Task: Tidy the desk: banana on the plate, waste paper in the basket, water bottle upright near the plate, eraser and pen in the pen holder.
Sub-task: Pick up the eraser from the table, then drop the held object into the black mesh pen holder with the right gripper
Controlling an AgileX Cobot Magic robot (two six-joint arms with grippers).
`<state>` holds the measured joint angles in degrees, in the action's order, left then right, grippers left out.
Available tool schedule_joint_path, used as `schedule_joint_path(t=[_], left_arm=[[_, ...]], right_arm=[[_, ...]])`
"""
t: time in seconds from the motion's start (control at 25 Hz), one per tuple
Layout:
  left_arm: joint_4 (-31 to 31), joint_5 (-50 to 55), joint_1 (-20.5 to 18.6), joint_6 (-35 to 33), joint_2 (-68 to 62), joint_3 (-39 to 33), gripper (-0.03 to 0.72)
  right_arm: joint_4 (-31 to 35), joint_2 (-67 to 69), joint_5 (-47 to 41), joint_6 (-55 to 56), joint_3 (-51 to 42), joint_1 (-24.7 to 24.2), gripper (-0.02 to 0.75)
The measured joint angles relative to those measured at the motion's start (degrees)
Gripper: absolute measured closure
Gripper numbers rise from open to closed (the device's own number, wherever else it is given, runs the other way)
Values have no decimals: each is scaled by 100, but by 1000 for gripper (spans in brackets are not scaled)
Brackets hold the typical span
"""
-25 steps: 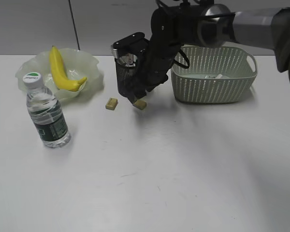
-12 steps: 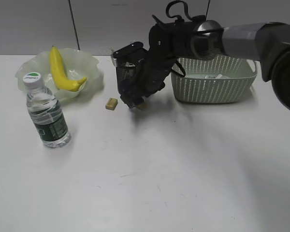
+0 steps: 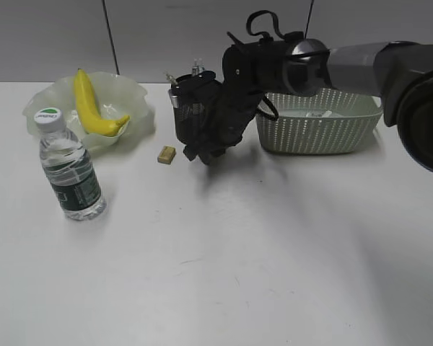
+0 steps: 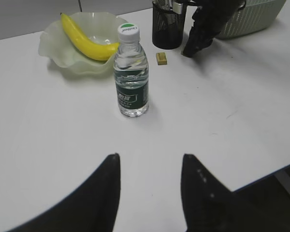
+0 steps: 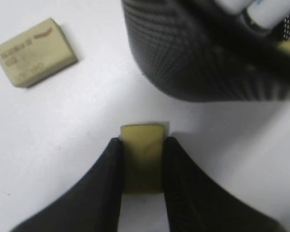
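Observation:
My right gripper [image 5: 142, 145] is shut on a yellowish eraser [image 5: 142, 154], low over the desk [image 3: 224, 252], right beside the black mesh pen holder [image 5: 203, 53] [image 3: 190, 115]. A second eraser [image 3: 166, 154] [image 5: 35, 52] lies on the desk left of the holder. Pens [image 5: 261, 9] stand in the holder. The banana [image 3: 90, 108] lies on the wavy green plate [image 3: 133, 101]. The water bottle [image 3: 68, 169] stands upright in front of the plate. The waste paper [image 3: 319, 114] lies in the basket [image 3: 317, 133]. My left gripper [image 4: 150, 162] is open and empty, well short of the bottle [image 4: 131, 77].
In the exterior view my right arm [image 3: 325, 61] reaches across from the right, above the basket. A grey wall [image 3: 166, 36] runs behind the desk. The desk's front edge [image 4: 270, 171] shows in the left wrist view.
My right gripper has moved down and closed on the eraser beside the pen holder; the held eraser is now hidden in the exterior view. Nothing else moved.

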<state>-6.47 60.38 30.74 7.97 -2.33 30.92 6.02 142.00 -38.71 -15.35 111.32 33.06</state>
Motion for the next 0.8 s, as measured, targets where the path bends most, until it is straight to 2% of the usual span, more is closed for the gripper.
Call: schedule_joint_path(t=[0.28, 0.56, 0.68, 0.8], left_arm=[[0, 0, 0, 0, 0, 0, 375], [0, 0, 0, 0, 0, 0, 377], [0, 0, 0, 0, 0, 0, 377], [0, 0, 0, 0, 0, 0, 377]], right_arm=[[-68, -104, -514, 0, 112, 0, 532], [-82, -906, -1201, -14, 117, 92, 532], [-82, -1316, -1140, -19, 117, 120, 532], [-82, -1654, -628, -20, 131, 127, 533]])
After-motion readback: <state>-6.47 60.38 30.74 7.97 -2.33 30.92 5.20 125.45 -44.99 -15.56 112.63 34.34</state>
